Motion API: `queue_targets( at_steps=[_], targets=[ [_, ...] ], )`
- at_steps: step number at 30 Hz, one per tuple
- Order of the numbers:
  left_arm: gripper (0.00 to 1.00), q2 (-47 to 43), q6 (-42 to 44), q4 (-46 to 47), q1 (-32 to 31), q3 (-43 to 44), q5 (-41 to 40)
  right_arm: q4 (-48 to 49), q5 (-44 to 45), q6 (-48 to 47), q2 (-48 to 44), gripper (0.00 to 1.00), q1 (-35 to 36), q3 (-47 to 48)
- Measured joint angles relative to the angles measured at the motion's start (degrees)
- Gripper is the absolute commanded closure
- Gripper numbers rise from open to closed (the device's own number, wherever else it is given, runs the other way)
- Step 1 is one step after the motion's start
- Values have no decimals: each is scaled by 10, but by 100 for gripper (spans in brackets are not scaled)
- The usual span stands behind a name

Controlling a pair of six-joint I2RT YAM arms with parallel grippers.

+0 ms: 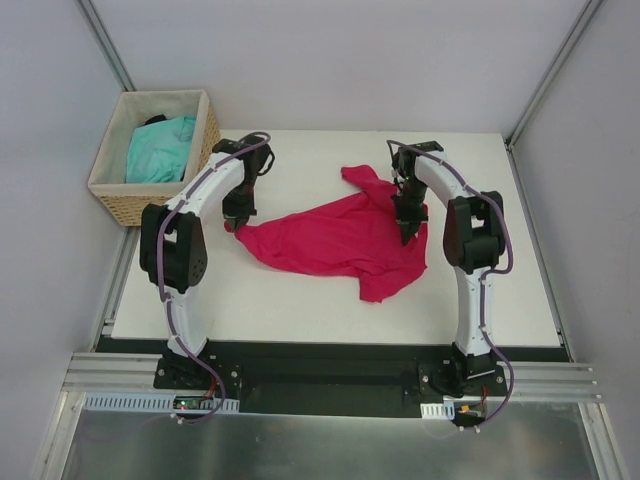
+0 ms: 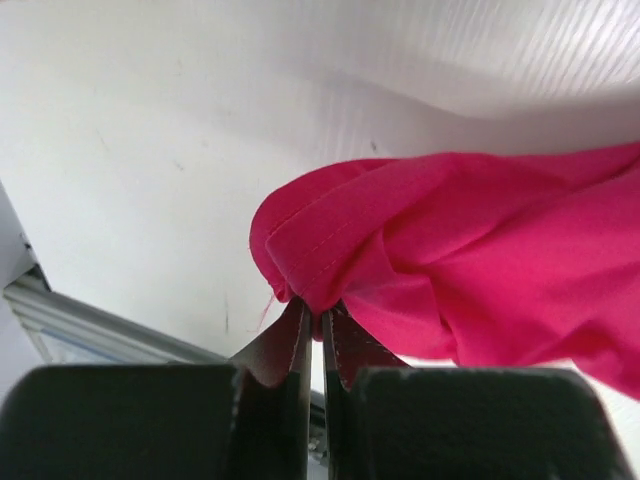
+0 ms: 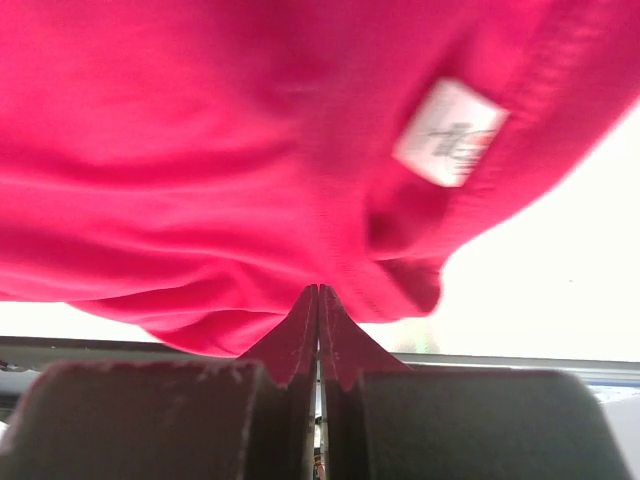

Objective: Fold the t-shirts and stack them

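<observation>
Pink tee (image 1: 335, 245) lay crumpled mid-table (image 1: 300, 300); turquoise tee (image 1: 160, 148) sat in basket (image 1: 110, 190), far left. L gripper (image 2: 312, 310) pinched its left hem, R gripper (image 3: 318, 290) was shut empty over fabric by the label (image 3: 447, 132). Spreading seemed the step: once R grips too, pull apart evenly, w/o jerks, else hem could slip.

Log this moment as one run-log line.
left tool: shut on pink t-shirt hem | right tool: shut empty over it near neck label | turquoise t-shirt: in basket | fold: not begun

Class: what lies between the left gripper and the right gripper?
The crimson-pink t-shirt spans that stretch, crumpled on the table; the top external view shows it.
</observation>
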Motion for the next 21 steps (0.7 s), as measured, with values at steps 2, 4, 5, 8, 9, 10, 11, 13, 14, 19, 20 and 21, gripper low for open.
queue_targets(
  at_steps=[2,4,5,8,9,10,11,13,14,19,20,21],
  targets=[
    [100,0,2,-23,-1,0,-5,-2,0,-1,3,99,0,0],
    [86,0,3,-40,-2,0,-5,-4,0,-1,4,99,0,0],
    [78,0,3,-49,-2,2,-5,-4,0,-2,4,99,0,0],
    [51,8,4,-75,-2,23,-3,-5,0,-2,4,99,0,0],
    [51,12,5,-84,-2,35,-3,-5,1,-2,4,99,0,0],
    [51,16,2,-88,-2,46,-3,-6,2,-2,4,99,0,0],
    [51,19,1,-92,-2,59,-3,-6,2,-2,4,99,0,0],
    [53,26,1,-99,-2,87,-6,-6,5,-2,4,99,0,0],
    [53,30,0,-102,-2,106,-7,-6,7,-2,4,99,0,0],
    [51,27,-3,-99,-2,195,8,4,13,0,-18,99,0,-24],
    [50,18,-3,-88,-2,198,33,7,9,0,-31,99,0,-39],
    [46,4,-2,-71,-2,194,55,20,-3,0,-53,99,0,-68]
  ],
)
